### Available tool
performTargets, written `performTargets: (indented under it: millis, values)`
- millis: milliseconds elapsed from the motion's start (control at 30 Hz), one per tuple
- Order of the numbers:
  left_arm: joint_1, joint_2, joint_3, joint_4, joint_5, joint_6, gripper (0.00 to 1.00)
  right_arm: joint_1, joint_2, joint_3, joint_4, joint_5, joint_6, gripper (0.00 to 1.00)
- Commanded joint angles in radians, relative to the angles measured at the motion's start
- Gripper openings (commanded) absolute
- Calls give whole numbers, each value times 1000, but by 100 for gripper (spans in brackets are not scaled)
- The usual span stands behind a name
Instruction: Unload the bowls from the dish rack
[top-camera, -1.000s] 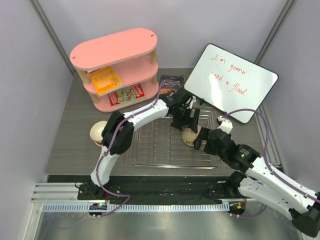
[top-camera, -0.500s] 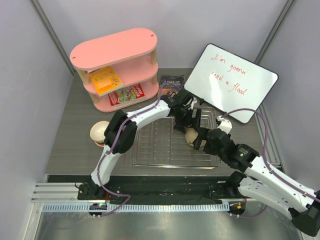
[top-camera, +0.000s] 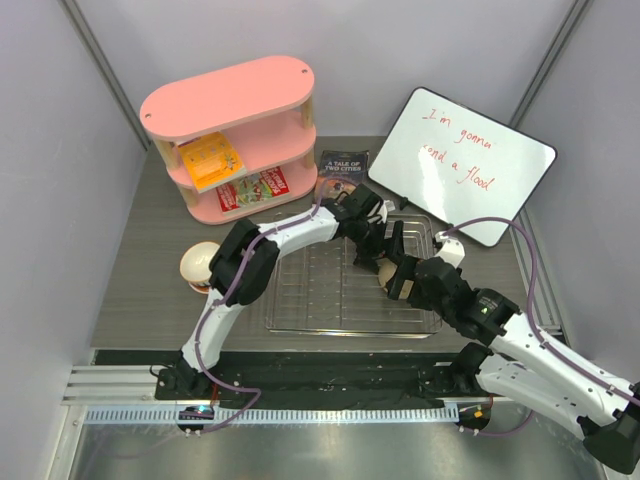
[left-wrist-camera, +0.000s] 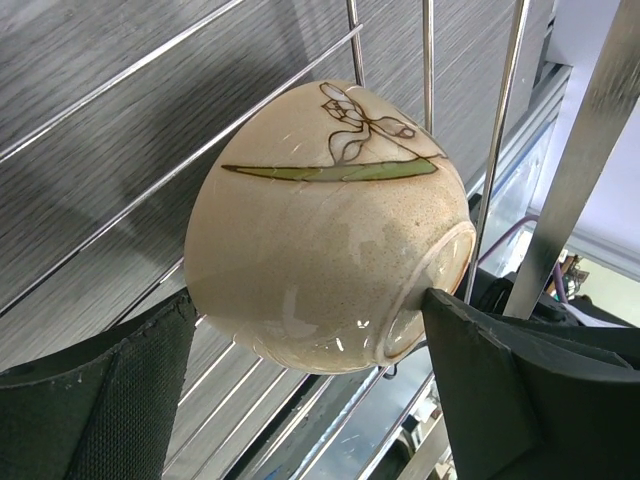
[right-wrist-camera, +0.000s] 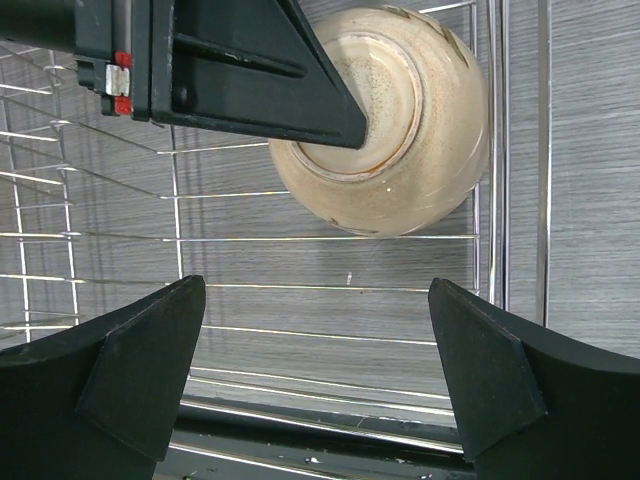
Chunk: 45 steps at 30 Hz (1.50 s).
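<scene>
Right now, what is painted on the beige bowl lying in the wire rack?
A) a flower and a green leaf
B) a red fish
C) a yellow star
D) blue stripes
A: in the left wrist view the beige bowl shows a pale flower above a long green leaf on its side.

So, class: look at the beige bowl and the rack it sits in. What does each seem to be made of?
The beige bowl looks like glazed ceramic: glossy highlights, fine speckles, a painted flower. The dish rack appears to be metal wire, possibly plated: thin, silvery, shiny bars.
</scene>
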Motion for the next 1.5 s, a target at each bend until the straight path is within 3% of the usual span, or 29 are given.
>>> performTargets:
  millis: [0,500,800,900,933,967,1000,1067,1100,1133,1233,1467]
  values:
    - [-17,122,-78,-95,-142,39,88,-3,-15,10,22,14,6,100]
    - [-17,163,-153,37,-47,-21,84,-3,-26,3,21,18,9,100]
    - [-14,96,-217,52,-56,10,44,-3,-18,9,21,19,14,100]
    - [-16,113,-240,79,-35,-4,22,-3,-15,10,19,13,18,100]
    - [-14,113,-257,101,-23,-12,10,-3,-16,12,19,13,18,100]
    - [-14,111,-276,133,-4,-26,6,-3,-19,12,19,14,17,100]
    - [-14,108,-295,199,26,-56,6,-3,-19,13,16,18,18,100]
    - [-14,100,-340,253,65,-84,25,-3,-24,15,13,19,14,100]
    - [-16,100,-349,273,81,-92,36,-3,-26,16,13,21,12,100]
    - [-17,93,-362,279,82,-95,58,-3,-26,18,13,22,12,100]
    - [-17,84,-374,300,86,-105,65,-3,-18,21,13,21,11,100]
    - [-14,99,-392,391,150,-165,60,-3,-13,24,13,27,6,100]
